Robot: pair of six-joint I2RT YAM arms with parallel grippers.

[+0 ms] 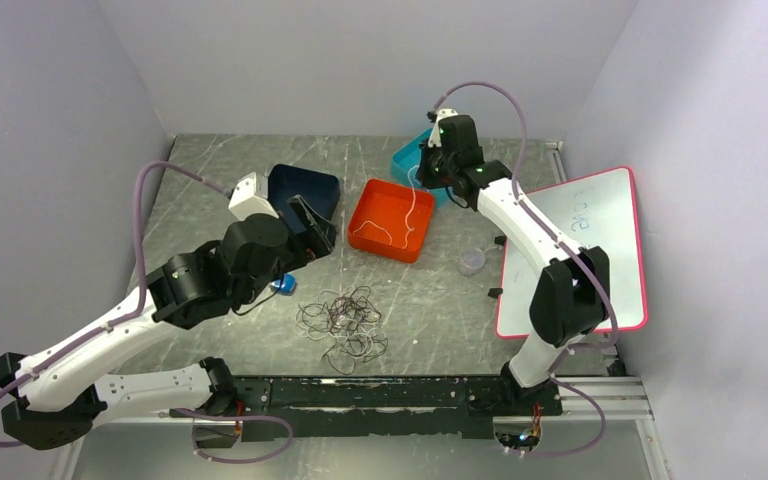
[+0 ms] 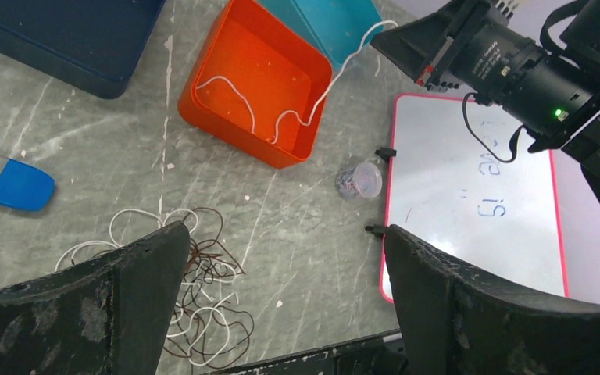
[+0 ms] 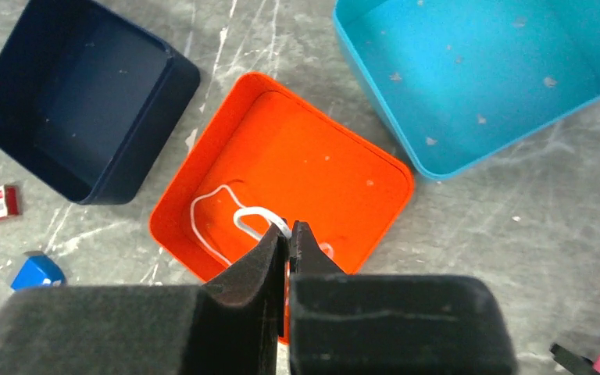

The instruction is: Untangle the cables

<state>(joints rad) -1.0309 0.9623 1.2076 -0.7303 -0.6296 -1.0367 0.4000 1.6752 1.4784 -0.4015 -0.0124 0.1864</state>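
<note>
Grey scratched table [image 1: 430, 290], pale walls around. Right gripper [image 3: 288, 233] up high over orange bin [image 1: 378, 205], fingers pinched together on one white cable [image 3: 259, 211]; cable's far end lies curled in bin. Left gripper [image 2: 285, 230] wide apart, holds nothing. Big heap of cables [image 1: 345, 320] at middle front of table, dark and white loops mixed. Looks like one cable pulled free, almost put away. Most of job left. Navy bin [image 3: 78, 101], teal bin [image 3: 469, 78]: no cables inside.
</note>
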